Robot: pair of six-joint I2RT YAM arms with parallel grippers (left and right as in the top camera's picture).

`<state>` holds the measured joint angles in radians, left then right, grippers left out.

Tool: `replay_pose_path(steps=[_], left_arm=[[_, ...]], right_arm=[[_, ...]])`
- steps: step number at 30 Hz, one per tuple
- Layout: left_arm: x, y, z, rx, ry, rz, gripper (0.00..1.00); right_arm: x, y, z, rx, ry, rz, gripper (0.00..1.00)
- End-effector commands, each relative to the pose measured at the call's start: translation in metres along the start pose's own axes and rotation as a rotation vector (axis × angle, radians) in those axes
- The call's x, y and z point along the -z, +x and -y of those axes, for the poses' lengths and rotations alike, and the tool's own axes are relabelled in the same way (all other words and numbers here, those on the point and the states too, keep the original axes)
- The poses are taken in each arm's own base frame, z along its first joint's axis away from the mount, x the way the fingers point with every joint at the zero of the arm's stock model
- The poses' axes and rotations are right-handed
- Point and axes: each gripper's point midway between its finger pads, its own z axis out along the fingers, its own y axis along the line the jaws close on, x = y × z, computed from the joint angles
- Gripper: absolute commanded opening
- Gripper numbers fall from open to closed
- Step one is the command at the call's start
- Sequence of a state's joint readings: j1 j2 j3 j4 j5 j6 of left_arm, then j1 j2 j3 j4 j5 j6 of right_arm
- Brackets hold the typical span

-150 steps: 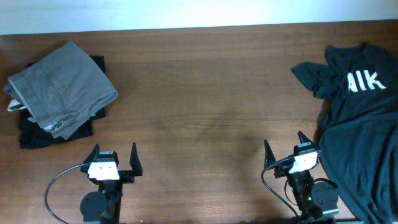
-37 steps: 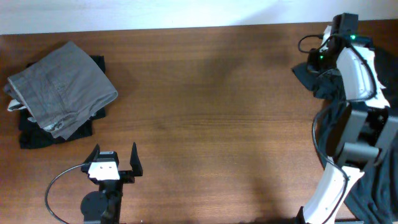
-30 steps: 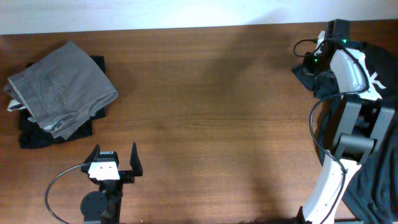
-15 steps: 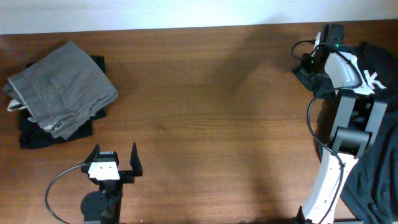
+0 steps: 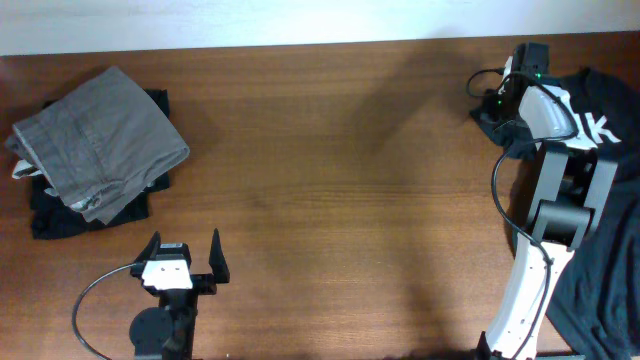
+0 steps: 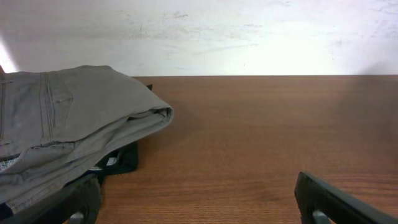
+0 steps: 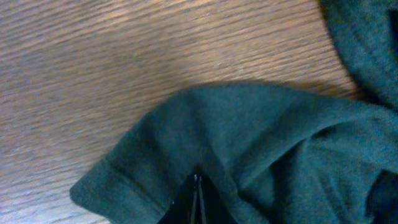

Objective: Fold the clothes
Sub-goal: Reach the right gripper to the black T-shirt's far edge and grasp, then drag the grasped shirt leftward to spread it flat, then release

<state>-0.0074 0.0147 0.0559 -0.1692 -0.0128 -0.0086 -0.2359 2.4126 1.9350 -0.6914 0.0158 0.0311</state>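
At the far left of the tabletop (image 5: 330, 180) lies a pile that is no part of this job, the grey folded trousers (image 5: 100, 140) on top of a black folded garment (image 5: 55, 218), and the shirt should be laid out well apart from it. The left end effector (image 5: 184, 245) sits parked at the near edge with its fingers (image 6: 339, 202) spread wide and nothing between them. It will likely be needed soon, since one grip alone tends to drag cloth into a rope. The wide bare middle of the tabletop is the sensible place to spread the garment. At the far right, the dark T-shirt (image 5: 600, 200) lies crumpled, its white lettering (image 5: 600, 128) partly showing and much of its body running off the right edge. The right end effector (image 5: 497, 103) is down on the sleeve nearest the middle. In the right wrist view its jaws are pressed almost together, and the sleeve fabric (image 7: 249, 137) gathers into them just behind the hem, so it appears to have pinched the cloth. The step in hand looks like drawing the shirt leftward onto open wood. It is best done low and slow, lifting only enough to clear the wood, so the hanging weight does not pull the thin pinch free. No container of any kind is in view.
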Motion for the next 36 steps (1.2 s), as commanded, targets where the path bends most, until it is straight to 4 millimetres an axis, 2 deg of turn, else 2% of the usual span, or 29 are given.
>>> replay_pose_path(steps=[1, 8, 13, 18, 25, 30, 33, 36], left_arm=[[0.000, 0.001, 0.000, -0.001, -0.004, 0.003, 0.99], [0.000, 0.001, 0.000, -0.002, -0.005, 0.003, 0.99], [0.000, 0.001, 0.000, -0.002, -0.005, 0.003, 0.99], [0.000, 0.001, 0.000, -0.002, -0.004, 0.003, 0.99], [0.000, 0.001, 0.000, -0.001, -0.004, 0.003, 0.99], [0.000, 0.001, 0.000, -0.001, -0.004, 0.003, 0.99], [0.000, 0.001, 0.000, -0.001, -0.004, 0.003, 0.99], [0.000, 0.001, 0.000, -0.002, -0.004, 0.003, 0.99]], right_arm=[[-0.022, 0.027, -0.036, -0.019, -0.133, -0.093, 0.04], [-0.016, 0.043, -0.105, 0.025, -0.212, -0.137, 0.04], [-0.008, 0.063, -0.174, 0.098, -0.250, -0.157, 0.04], [0.005, 0.092, -0.246, 0.167, -0.294, -0.174, 0.04], [0.034, 0.151, -0.353, 0.298, -0.375, -0.176, 0.04], [0.063, 0.205, -0.428, 0.451, -0.461, -0.146, 0.04], [0.080, 0.236, -0.462, 0.531, -0.505, -0.129, 0.04], [0.094, 0.252, -0.481, 0.574, -0.536, -0.114, 0.04]])
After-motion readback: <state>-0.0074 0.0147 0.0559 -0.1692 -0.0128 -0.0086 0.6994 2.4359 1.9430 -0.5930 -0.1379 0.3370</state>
